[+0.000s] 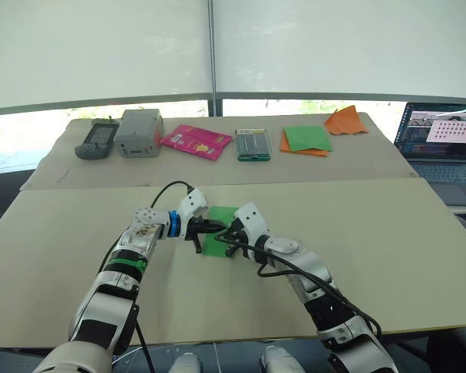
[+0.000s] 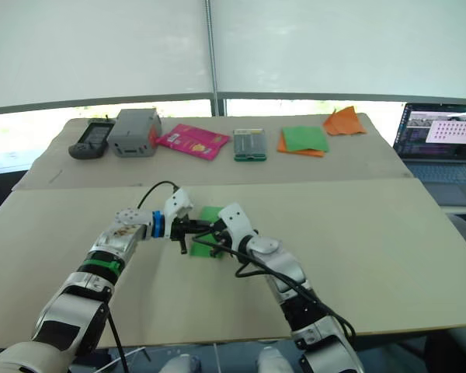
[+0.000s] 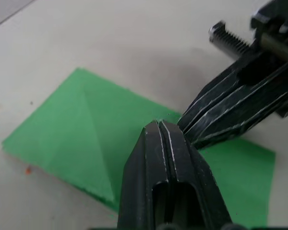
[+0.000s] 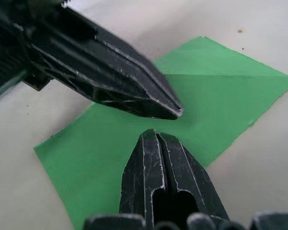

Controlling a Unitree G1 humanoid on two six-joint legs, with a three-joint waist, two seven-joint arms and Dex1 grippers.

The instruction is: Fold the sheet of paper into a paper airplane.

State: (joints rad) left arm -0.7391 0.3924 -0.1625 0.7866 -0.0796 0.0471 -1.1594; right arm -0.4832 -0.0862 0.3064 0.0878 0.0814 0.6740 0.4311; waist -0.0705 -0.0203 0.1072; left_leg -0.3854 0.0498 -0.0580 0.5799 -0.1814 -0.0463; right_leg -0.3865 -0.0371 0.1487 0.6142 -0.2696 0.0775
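Here the sheet of paper [image 1: 219, 231] lies flat on the near table [image 1: 388, 256], around its middle, with faint creases across it. Both grippers meet over it: the left gripper [image 1: 216, 228] reaches in from the left and the right gripper [image 1: 227, 233] from the right, their tips almost touching above the green surface. Each has its two black fingers pressed together with nothing between them, resting on or just over the paper. Farther off, on the far table [image 1: 217, 167], stand a dark handheld device [image 1: 96, 141], a grey box [image 1: 138, 133], a pink packet [image 1: 196, 141], a small green-edged case [image 1: 253, 144], a green-and-orange stack of sheets [image 1: 306, 141] and an orange pointed paper piece [image 1: 346, 120]. At far right sits an open laptop [image 1: 441, 144].
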